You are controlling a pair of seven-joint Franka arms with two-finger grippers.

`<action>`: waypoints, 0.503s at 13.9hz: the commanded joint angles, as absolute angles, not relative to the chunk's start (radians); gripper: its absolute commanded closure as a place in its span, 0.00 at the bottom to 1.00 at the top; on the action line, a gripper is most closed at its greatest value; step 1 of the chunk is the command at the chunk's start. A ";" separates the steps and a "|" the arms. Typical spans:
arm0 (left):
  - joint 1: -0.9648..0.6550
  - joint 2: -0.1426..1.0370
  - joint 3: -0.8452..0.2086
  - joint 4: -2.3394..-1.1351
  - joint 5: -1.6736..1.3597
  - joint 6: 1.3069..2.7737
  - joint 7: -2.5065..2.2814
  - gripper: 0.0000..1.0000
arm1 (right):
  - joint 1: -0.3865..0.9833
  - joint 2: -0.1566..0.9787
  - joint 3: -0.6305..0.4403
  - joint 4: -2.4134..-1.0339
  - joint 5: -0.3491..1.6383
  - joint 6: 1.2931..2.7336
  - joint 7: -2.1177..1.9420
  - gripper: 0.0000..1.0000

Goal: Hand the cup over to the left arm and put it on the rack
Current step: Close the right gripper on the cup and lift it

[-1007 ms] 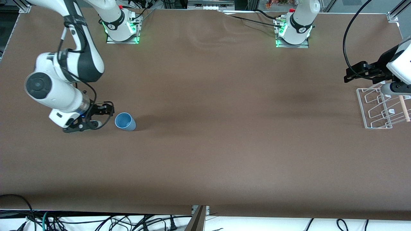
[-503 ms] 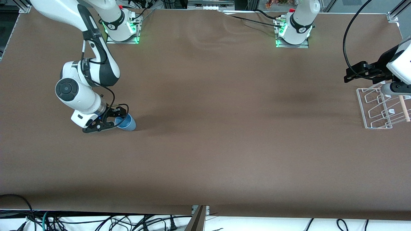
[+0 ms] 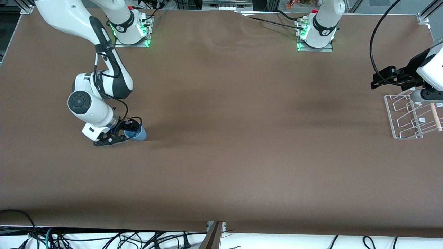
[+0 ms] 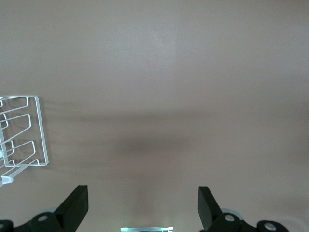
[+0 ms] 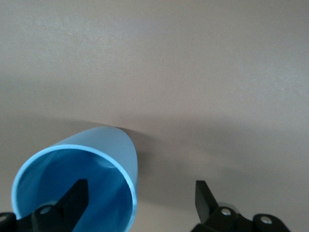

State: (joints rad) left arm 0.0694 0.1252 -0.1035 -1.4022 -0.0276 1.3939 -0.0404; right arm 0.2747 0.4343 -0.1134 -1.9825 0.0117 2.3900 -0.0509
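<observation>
The light-blue cup (image 3: pixel 141 135) stands upright on the brown table, toward the right arm's end, with its mouth facing my right gripper (image 3: pixel 128 131). That gripper is low at the cup's mouth and open. In the right wrist view one finger (image 5: pixel 72 200) is inside the cup (image 5: pixel 96 154), the other finger (image 5: pixel 205 200) is outside, and the rim's wall lies between them. My left gripper (image 3: pixel 376 79) waits open over the table beside the white wire rack (image 3: pixel 406 117), nothing between its fingers (image 4: pixel 77 208). The rack (image 4: pixel 24 130) also shows in the left wrist view.
A pale wooden rod (image 3: pixel 435 116) runs along the rack's top. Both arm bases (image 3: pixel 131 33) (image 3: pixel 316 34) stand on the table's edge farthest from the front camera. Black cables (image 3: pixel 273 21) lie by the left arm's base. Brown table spreads between cup and rack.
My right gripper has come down to the cup, and one finger now reaches into its mouth. The cup and the left arm have stayed still.
</observation>
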 commanded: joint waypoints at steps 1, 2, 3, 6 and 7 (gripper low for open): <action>0.067 0.135 -0.103 -1.378 -0.032 1.391 -0.051 0.00 | 0.270 0.426 -0.110 -1.997 0.029 2.407 -0.051 0.29; 0.067 0.137 -0.103 -1.378 -0.032 1.391 -0.051 0.00 | 0.270 0.428 -0.110 -1.997 0.029 2.404 -0.051 0.45; 0.067 0.137 -0.103 -1.378 -0.032 1.391 -0.051 0.00 | 0.271 0.433 -0.110 -1.997 0.029 2.402 -0.034 0.56; 0.067 0.137 -0.103 -1.378 -0.032 1.391 -0.051 0.00 | 0.272 0.436 -0.110 -1.997 0.028 2.399 -0.012 0.70; 0.067 0.137 -0.103 -1.378 -0.032 1.391 -0.051 0.00 | 0.272 0.437 -0.110 -1.997 0.029 2.398 -0.011 0.70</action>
